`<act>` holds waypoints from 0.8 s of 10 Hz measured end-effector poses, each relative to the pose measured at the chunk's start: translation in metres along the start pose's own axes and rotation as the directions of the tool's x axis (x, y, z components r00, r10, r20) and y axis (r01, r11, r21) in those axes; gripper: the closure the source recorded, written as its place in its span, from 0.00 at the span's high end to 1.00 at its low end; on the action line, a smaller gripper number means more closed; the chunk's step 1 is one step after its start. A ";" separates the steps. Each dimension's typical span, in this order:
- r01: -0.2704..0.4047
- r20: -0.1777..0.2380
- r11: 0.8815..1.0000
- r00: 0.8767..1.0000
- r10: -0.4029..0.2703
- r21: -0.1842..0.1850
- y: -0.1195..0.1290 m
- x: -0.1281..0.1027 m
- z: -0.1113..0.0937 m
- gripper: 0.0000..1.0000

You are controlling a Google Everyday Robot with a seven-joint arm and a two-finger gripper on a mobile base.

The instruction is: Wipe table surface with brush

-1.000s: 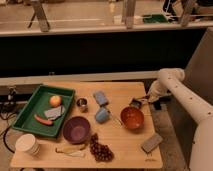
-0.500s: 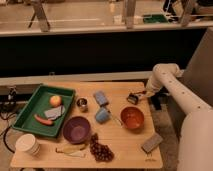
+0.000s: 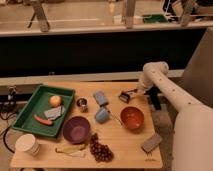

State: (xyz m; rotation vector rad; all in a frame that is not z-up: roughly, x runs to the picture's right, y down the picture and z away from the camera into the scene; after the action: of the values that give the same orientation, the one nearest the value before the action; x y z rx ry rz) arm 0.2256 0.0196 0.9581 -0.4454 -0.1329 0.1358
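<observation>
The small dark blocky brush [image 3: 124, 96] is gripped by the end effector [image 3: 131, 93], held low against the tan wooden bench [image 3: 125, 144] for wiping.

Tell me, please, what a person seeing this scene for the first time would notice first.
First comes the big white arm reaching in from the right, with its end effector at the small dark brush, at the far right part of the table surface. Next come the colours: the orange bowl just in front of the brush, the purple bowl towards the front, and the green tray at the left edge.
</observation>
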 end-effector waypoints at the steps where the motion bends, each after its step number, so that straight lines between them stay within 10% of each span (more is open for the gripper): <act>1: 0.020 0.011 1.000 1.000 -0.020 -0.003 0.004 -0.011 0.001 0.00; 8: 0.169 0.066 0.985 0.984 -0.167 -0.020 0.053 -0.035 -0.009 0.00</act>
State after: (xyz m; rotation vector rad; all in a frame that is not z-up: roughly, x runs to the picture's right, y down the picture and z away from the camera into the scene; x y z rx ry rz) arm 0.1872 0.0573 0.9231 -0.4532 -0.2347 -0.0178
